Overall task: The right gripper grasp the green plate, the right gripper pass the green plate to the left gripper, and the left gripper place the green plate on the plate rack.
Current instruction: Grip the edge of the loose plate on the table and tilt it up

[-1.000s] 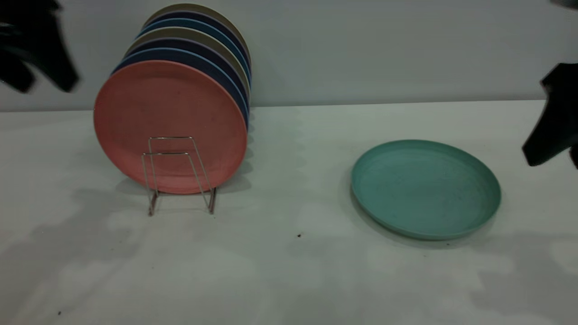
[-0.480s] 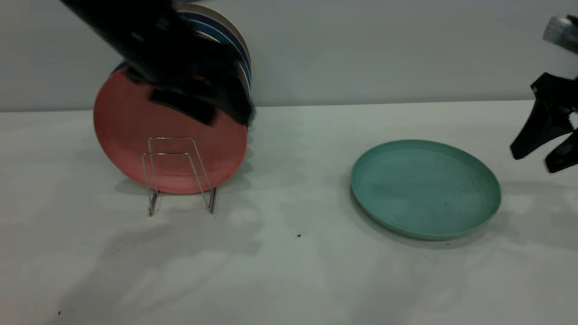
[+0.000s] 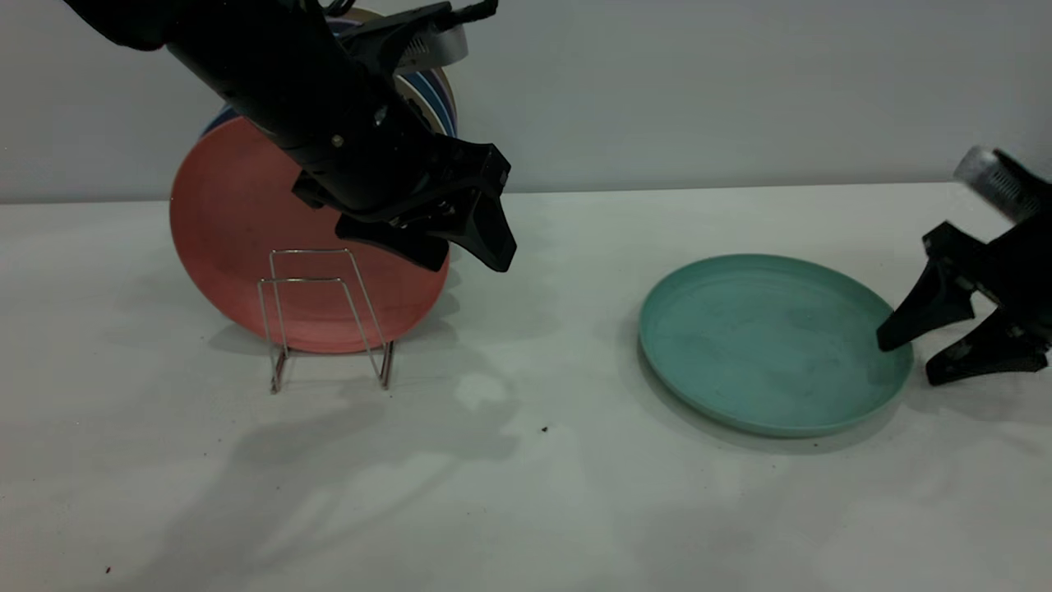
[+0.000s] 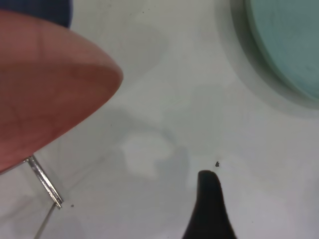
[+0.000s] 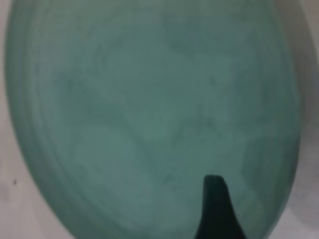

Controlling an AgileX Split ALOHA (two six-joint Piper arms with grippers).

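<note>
The green plate (image 3: 764, 345) lies flat on the table at the right; it also shows in the left wrist view (image 4: 289, 45) and fills the right wrist view (image 5: 149, 109). My right gripper (image 3: 908, 363) is open at the plate's right rim, one finger (image 5: 217, 209) over the plate's inside and the other outside it. My left gripper (image 3: 469, 265) is open and empty, hanging above the table just right of the plate rack (image 3: 300, 280); one finger (image 4: 212, 209) shows in its wrist view.
A salmon-pink plate (image 3: 246, 238) stands at the front of a row of dark blue and tan plates in the rack; it also shows in the left wrist view (image 4: 45, 89). The rack's two front wire loops hold nothing. A grey wall stands behind the table.
My left arm has swung in from the far left, across the stacked plates, to the rack's right side. My right gripper has come down and left to the green plate's rim.
</note>
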